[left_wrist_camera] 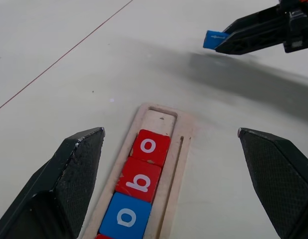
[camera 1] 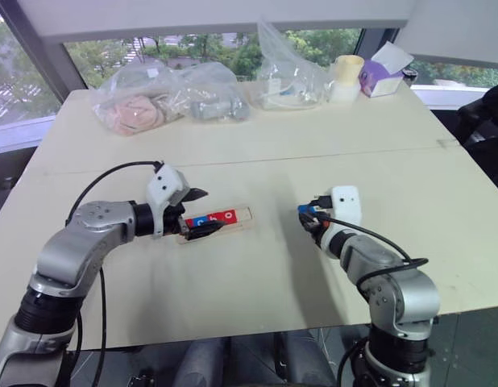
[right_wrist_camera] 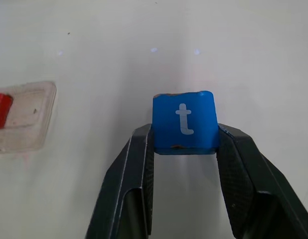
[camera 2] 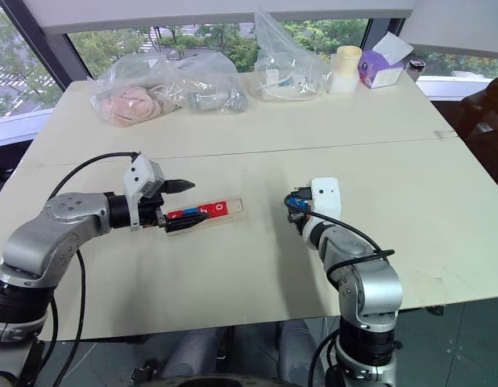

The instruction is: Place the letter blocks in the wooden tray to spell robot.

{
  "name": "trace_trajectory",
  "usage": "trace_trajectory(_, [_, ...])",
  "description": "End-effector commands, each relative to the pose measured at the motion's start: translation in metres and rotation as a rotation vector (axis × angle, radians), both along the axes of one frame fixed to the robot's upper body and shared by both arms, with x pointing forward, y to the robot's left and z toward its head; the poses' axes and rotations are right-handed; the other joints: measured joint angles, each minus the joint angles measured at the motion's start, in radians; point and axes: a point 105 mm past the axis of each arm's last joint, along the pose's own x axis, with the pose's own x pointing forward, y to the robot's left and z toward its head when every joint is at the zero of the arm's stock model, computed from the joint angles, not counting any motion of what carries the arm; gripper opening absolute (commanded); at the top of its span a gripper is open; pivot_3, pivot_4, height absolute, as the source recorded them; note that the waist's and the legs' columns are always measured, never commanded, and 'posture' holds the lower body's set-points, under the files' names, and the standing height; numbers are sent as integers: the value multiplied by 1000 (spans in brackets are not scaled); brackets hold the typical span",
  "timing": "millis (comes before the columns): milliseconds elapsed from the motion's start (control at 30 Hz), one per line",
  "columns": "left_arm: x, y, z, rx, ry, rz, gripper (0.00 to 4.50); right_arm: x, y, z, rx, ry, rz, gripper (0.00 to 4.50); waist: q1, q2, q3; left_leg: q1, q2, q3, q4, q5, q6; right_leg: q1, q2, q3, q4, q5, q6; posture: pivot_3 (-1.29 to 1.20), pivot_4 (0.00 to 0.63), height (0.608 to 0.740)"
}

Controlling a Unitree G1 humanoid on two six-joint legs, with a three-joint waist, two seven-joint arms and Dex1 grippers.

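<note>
Right wrist view | right gripper (right_wrist_camera: 185, 137) pinches blue "t" block (right_wrist_camera: 184, 122) | left gripper (left_wrist_camera: 169, 144) spread wide

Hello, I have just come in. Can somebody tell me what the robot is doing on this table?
The robot is spelling a word with letter blocks in the wooden tray. In the left wrist view, a blue o, a red b and a red o already lie in the slot, and the last place at the end is free. The right gripper holds the blue t block above the table, beside the tray. The left gripper is open around the tray's other end.
</note>
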Motion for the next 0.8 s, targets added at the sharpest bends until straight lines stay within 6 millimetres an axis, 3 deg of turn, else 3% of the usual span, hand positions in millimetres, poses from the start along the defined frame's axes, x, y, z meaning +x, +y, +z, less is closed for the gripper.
trace_trajectory(33, [2, -4, 9, 0, -46, -30, 4500, -5, 10, 2, -3, -2, 24, 1162, 0, 0, 0, 0, 0, 0, 0, 0, 0, 0, 0, 0, 0, 0, 0, 0, 150, 740])
trace_trajectory(167, [4, -3, 9, 3, -49, -30, 4500, -6, 13, -2, -9, 23, 44, 1162, -1, 0, 0, 0, 0, 1, 0, 0, 0, 0, 0, 0, 0, 0, 0, 0, 150, 740])
trace_trajectory(367, [6, -1, 8, 9, -61, -16, 4500, -3, 10, 7, -8, -29, 43, 4114, -1, 0, 0, 0, 0, 1, 0, 0, 0, 0, 0, 0, 0, 0, 0, 0, 150, 740])
trace_trajectory(400, [6, 0, 8, 11, -64, -13, 4500, -2, 8, 9, -14, -37, 47, 4425, -1, 0, 0, 0, 0, 1, 0, 0, 0, 0, 0, 0, 0, 0, 0, 0, 150, 740])
trace_trajectory(533, [7, 3, 10, 15, -70, -12, 4500, 2, 2, 22, -50, -108, 92, 4425, -1, 0, 0, 0, 0, 1, 0, 0, 0, 0, 0, 0, -1, 0, 0, 0, 150, 740])
trace_trajectory(633, [2, 6, 15, 11, -56, -56, 4500, 1, 12, 78, -79, -482, 507, 4425, -2, 0, 1, -1, -1, 2, 1, 0, 0, 0, -1, 0, -1, -2, 4, 0, 150, 740])
trace_trajectory(700, [-6, 5, 14, 28, -29, -123, 4500, -12, 5, 75, -111, -497, 770, 4425, -4, 0, 1, 0, 0, 3, 1, 0, 0, 2, -1, -1, -3, -2, 5, 0, 150, 740])
trace_trajectory(800, [-17, 5, 15, 62, 7, -208, 4500, -5, -22, 49, -281, -392, 985, 4425, -5, -2, 1, 0, 0, 4, 0, -1, 2, 4, 0, -3, -3, -3, 6, 0, 150, 740])
